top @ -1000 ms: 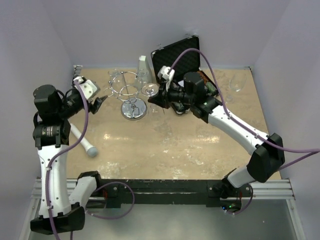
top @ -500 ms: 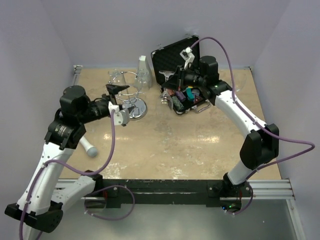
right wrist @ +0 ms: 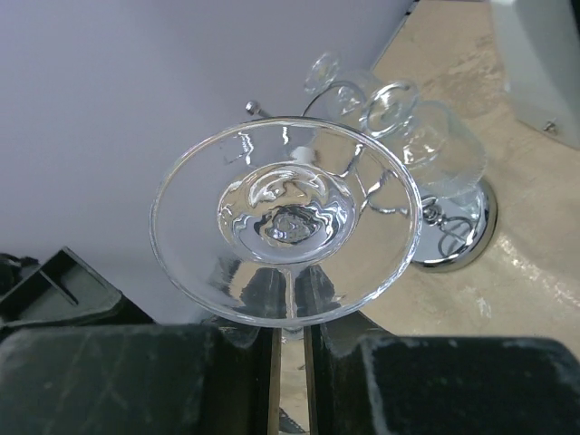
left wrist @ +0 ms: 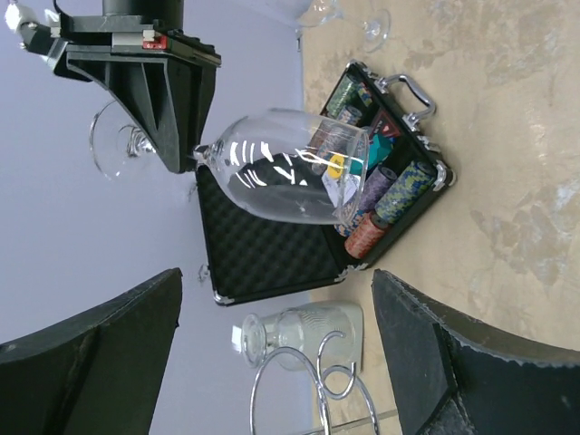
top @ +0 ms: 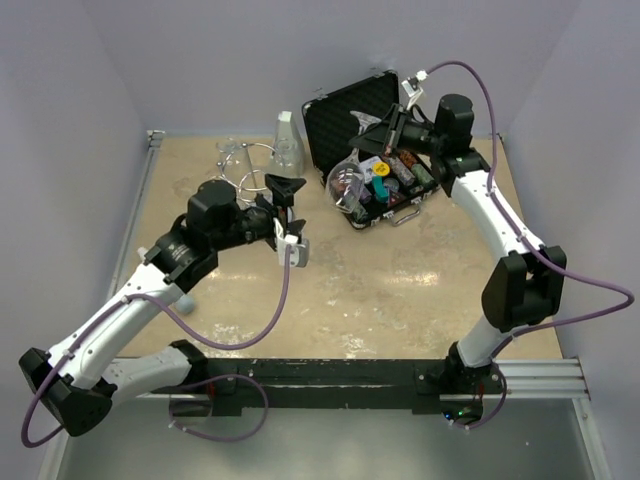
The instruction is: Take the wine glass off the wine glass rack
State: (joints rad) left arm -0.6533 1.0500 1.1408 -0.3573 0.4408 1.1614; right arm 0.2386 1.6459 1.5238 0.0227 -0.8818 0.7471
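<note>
My right gripper (top: 385, 135) is shut on the stem of a clear wine glass (top: 346, 184) and holds it in the air, tilted, above the open black case (top: 352, 108). In the right wrist view the glass foot (right wrist: 285, 217) fills the middle, with the stem between my gripper's (right wrist: 290, 317) fingers. The chrome wine glass rack (right wrist: 453, 240) stands apart beyond it, with other glasses (right wrist: 442, 156) hanging on it. My left gripper (top: 278, 198) is open and empty over the rack (top: 250, 160). Its wrist view shows the held glass (left wrist: 281, 177) and the rack's loops (left wrist: 317, 394) between its open jaws (left wrist: 276, 281).
The open case (left wrist: 272, 245) holds poker chips and lies at the back centre. A clear glass decanter (top: 286, 150) stands between the rack and the case. Another wine glass (top: 470, 166) stands at the back right. Pale walls enclose the table.
The right gripper has carried the wine glass up and right, away from the rack, to above the case. The left arm swung right, from the left side to over the rack.
</note>
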